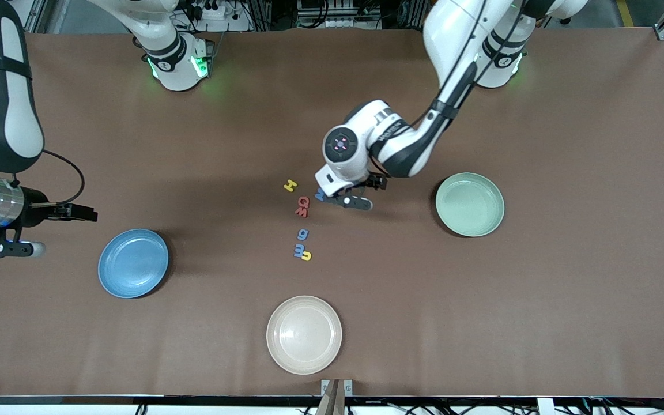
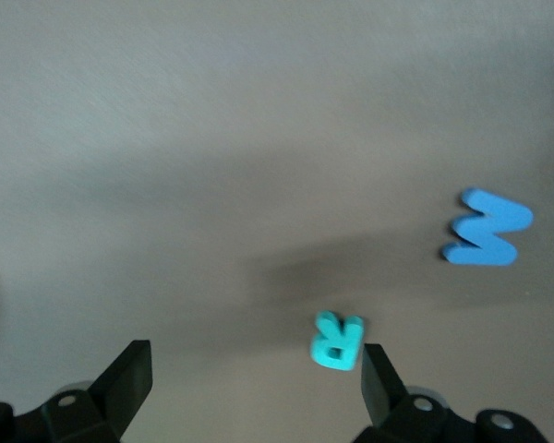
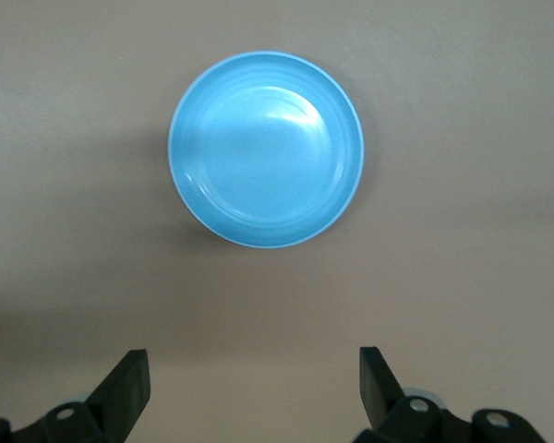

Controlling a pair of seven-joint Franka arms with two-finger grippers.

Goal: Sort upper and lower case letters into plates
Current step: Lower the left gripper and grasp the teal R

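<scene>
Fingers (image 2: pixel 377 380) of the left gripper (image 2: pixel 249 392) stand wide apart with nothing between them, and the teal R (image 2: pixel 337 341) lies flat on the counter (image 1: pixel 539 317) just inside one of them — well off the midline of the gap, not centred. We judge that the coming move turns on this offset: the gripper would need to slide sideways toward that finger before it comes down, or one finger will land on the letter. The R looks about as wide as tall, so we see no clear long axis to square up to. A blue M (image 2: pixel 487 227) lies near the R, outside the gap.

In the front view the left gripper (image 1: pixel 350 196) is low over the end of the letter cluster that is farther from the camera — beside the yellow H (image 1: pixel 290 185) and the red letters (image 1: pixel 302 206), with more letters (image 1: pixel 303 245) nearer the camera. The mint plate (image 1: pixel 470 204) sits toward the left arm's end, empty.

Our right gripper (image 3: pixel 249 392) waits over the counter near the blue plate (image 3: pixel 266 149), its fingers also spread and empty. The left arm is plainly the nearer one to the R.
</scene>
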